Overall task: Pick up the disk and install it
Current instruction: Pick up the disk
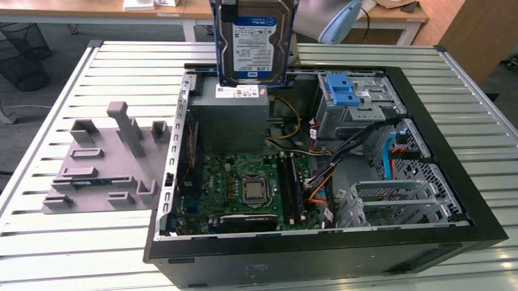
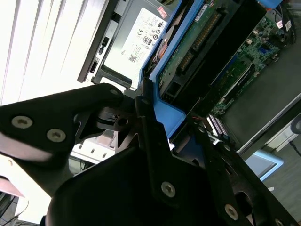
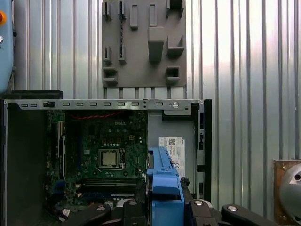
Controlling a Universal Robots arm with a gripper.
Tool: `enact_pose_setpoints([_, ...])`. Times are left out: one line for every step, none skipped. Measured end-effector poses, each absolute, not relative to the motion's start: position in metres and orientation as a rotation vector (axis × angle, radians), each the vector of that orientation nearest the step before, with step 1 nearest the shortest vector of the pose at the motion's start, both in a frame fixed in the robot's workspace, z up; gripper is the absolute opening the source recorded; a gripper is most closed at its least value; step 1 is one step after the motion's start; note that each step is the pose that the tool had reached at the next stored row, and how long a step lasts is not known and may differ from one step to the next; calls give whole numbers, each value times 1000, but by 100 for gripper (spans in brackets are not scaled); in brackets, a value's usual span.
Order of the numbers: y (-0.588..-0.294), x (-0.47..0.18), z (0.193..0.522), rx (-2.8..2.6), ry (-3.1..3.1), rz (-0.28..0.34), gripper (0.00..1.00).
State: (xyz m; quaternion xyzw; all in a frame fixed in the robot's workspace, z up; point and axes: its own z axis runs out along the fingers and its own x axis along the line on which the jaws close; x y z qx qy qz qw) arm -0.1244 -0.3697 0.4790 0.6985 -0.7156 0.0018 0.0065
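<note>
On the near side of the exterior view, a big black open computer case (image 1: 453, 206) is lying on its side, and it is holding many parts. A green square motherboard (image 1: 242, 185) is sitting in its near part, a silver perforated metal cage (image 1: 401, 197) is standing toward the exterior view's right, and orange and black cables (image 1: 322, 180) are running between them. Farther in, a grey metal power-supply box (image 1: 230, 121) with a white sticker is standing beside a grey metal drive bay (image 1: 356, 112) that is carrying a blue plastic latch piece (image 1: 341, 90). Above the power-supply box, the flat silver rectangular disk (image 1: 252, 45) with a white-and-blue label is hanging upright in the air inside its blue plastic carrier frame (image 2: 171, 115). In the second wrist view the black gripper (image 2: 170, 123) is pressing its fingers tight on this frame. The case is resting on a silver slatted metal table (image 1: 73, 254), and a grey plastic fixture plate (image 1: 101, 170) with upright blocks is lying just beside it on the exterior view's left. Behind the table, a black wire basket (image 1: 20, 54) and light wooden desks (image 1: 190, 7) are standing.
</note>
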Motion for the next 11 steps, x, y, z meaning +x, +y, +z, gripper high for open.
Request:
enact_pose_setpoints([-370, -123, 479, 2185, -2239, 6, 36])
enact_pose_setpoints([-370, -121, 479, 2185, -2239, 6, 36])
enact_pose_setpoints([-370, -119, 479, 2185, -2239, 6, 36])
enact_pose_setpoints([-370, -118, 479, 2185, -2239, 6, 36])
enact_pose_setpoints([-370, -117, 479, 2185, -2239, 6, 36])
enact_pose_setpoints([-370, -117, 479, 2185, -2239, 6, 36])
enact_pose_setpoints([-370, -117, 479, 2185, -2239, 6, 36])
enact_pose_setpoints([-370, -117, 479, 2185, -2239, 6, 36])
enact_pose_setpoints([-370, -117, 479, 2185, -2239, 6, 36])
enact_pose_setpoints([-370, -117, 479, 2185, -2239, 6, 36])
enact_pose_setpoints([-370, -117, 479, 2185, -2239, 6, 36])
